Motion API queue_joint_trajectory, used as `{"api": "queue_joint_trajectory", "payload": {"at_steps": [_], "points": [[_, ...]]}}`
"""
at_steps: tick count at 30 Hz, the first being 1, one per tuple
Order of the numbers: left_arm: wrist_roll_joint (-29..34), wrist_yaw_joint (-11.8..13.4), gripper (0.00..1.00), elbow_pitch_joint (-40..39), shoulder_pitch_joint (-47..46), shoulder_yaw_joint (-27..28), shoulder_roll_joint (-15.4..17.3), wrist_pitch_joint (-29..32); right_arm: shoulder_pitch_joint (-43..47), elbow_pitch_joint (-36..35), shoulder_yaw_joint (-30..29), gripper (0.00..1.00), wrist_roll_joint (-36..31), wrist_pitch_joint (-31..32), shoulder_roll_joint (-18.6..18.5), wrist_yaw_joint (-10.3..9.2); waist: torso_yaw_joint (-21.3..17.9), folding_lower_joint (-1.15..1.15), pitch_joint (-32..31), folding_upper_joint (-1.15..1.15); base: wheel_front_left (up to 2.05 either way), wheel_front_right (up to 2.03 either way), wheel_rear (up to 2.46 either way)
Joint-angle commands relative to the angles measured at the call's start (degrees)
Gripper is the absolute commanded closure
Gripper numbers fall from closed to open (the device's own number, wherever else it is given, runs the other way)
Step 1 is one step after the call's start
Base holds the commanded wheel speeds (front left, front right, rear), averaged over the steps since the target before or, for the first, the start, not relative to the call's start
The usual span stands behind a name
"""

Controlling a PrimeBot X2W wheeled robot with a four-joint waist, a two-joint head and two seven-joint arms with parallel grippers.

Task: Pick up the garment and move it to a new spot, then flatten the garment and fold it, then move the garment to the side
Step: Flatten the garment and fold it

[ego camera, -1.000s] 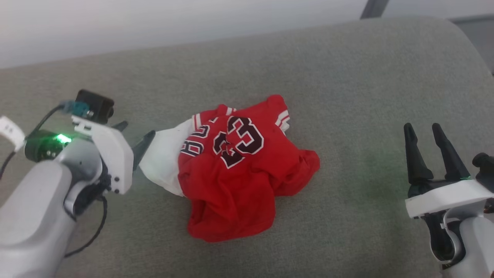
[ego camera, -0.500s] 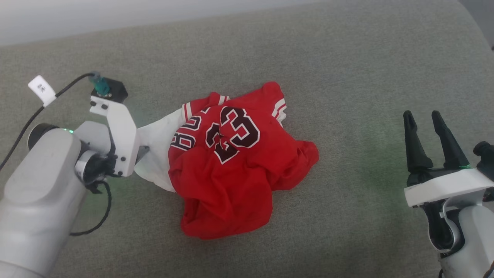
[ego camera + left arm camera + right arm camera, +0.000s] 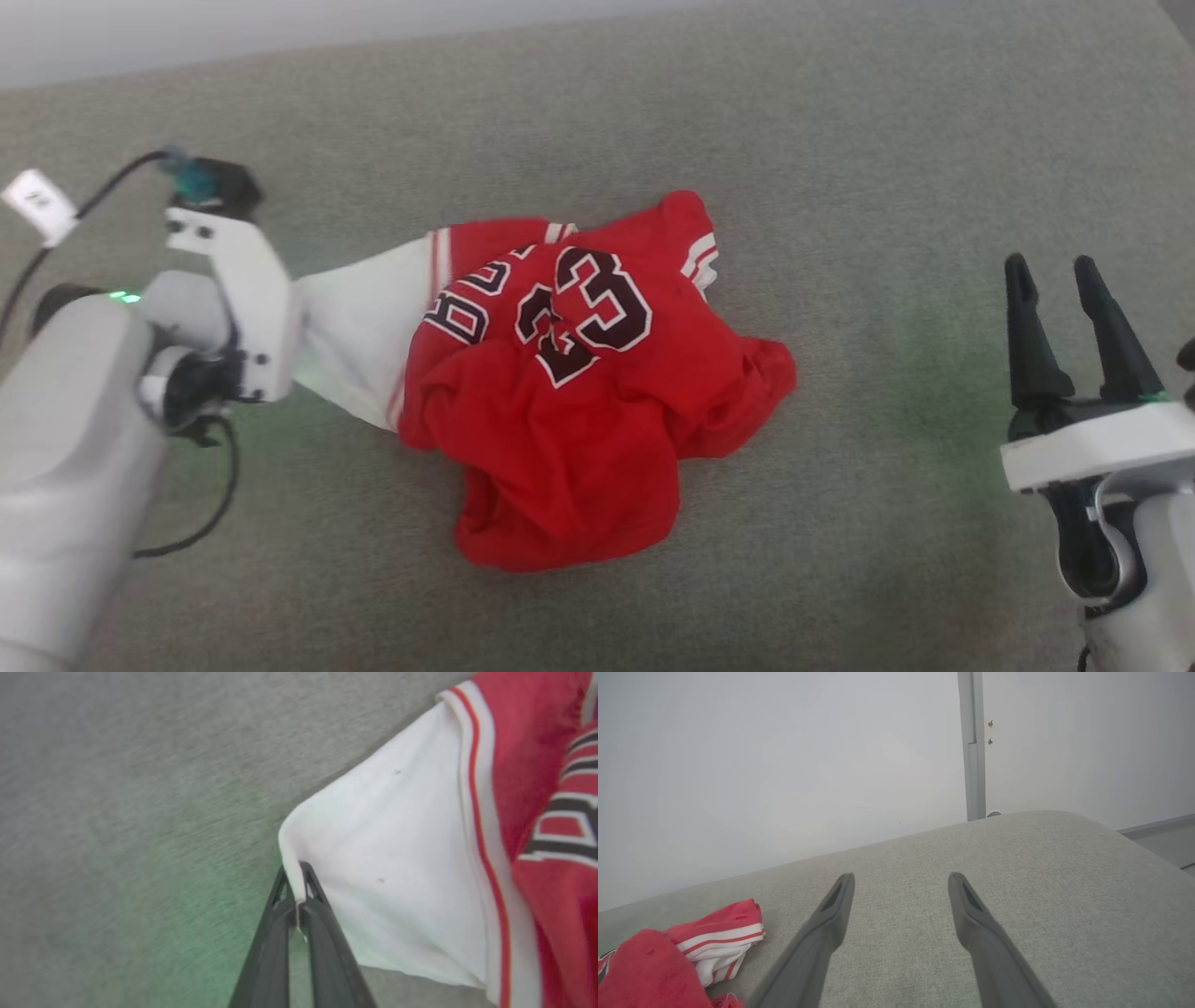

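The garment [image 3: 569, 411], a red jersey with a dark "23" and white sleeves, lies crumpled in the middle of the grey cushioned surface [image 3: 840, 187]. Its white sleeve [image 3: 359, 322] stretches out to the left, toward my left gripper [image 3: 303, 331]. In the left wrist view that gripper [image 3: 294, 879] is shut on the sleeve's edge [image 3: 397, 858], the cloth pinched between the dark fingertips. Far to the right my right gripper [image 3: 1055, 271] stands open and empty, well apart from the jersey. Its wrist view shows the spread gripper [image 3: 901, 879] and the striped trim of the garment [image 3: 714, 942] at lower left.
The grey cushion's rounded back edge [image 3: 1017, 821] meets a pale wall [image 3: 784, 765] with a grey upright post [image 3: 973, 746]. A black cable [image 3: 201, 523] loops off my left forearm beside the sleeve.
My left gripper went from open beside the white sleeve to shut on its edge, and the sleeve now stretches out to the left. The head camera shifted slightly. The right gripper stayed open.
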Motion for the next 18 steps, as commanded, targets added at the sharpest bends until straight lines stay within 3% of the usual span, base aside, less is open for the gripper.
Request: {"api": "queue_joint_trajectory", "payload": {"at_steps": [1, 11, 17, 18], "points": [[0.20, 1.21, 1.00, -0.96, 1.70, 1.00, 1.87, -0.88, 0.74, -0.30, -0.27, 0.00, 0.04, -0.30, -0.08, -0.02, 0.81, 0.00, -0.51, 0.00, 0.00, 0.00, 0.00], [-1.01, 8.80, 1.00, -10.99, 10.43, 5.50, 10.21, -0.18, 1.18, -0.20, -0.45, 0.00, 0.57, -0.31, -0.47, -0.02, 3.13, 0.00, -0.79, 0.00, 0.00, 0.00, 0.00], [-3.18, 10.76, 1.00, -11.87, 15.74, 6.18, 9.43, -0.82, 0.29, 0.22, 2.43, 0.00, 2.03, -0.18, -1.16, -0.02, 3.71, 0.00, -0.43, 0.00, 0.00, 0.00, 0.00], [-3.08, 10.70, 0.86, -11.95, 16.21, 6.07, 9.08, -1.32, 0.10, 0.36, 2.89, 0.00, 2.34, -0.14, -1.41, -0.02, 3.85, 0.00, -0.45, 0.00, 0.00, 0.00, 0.00]]}}
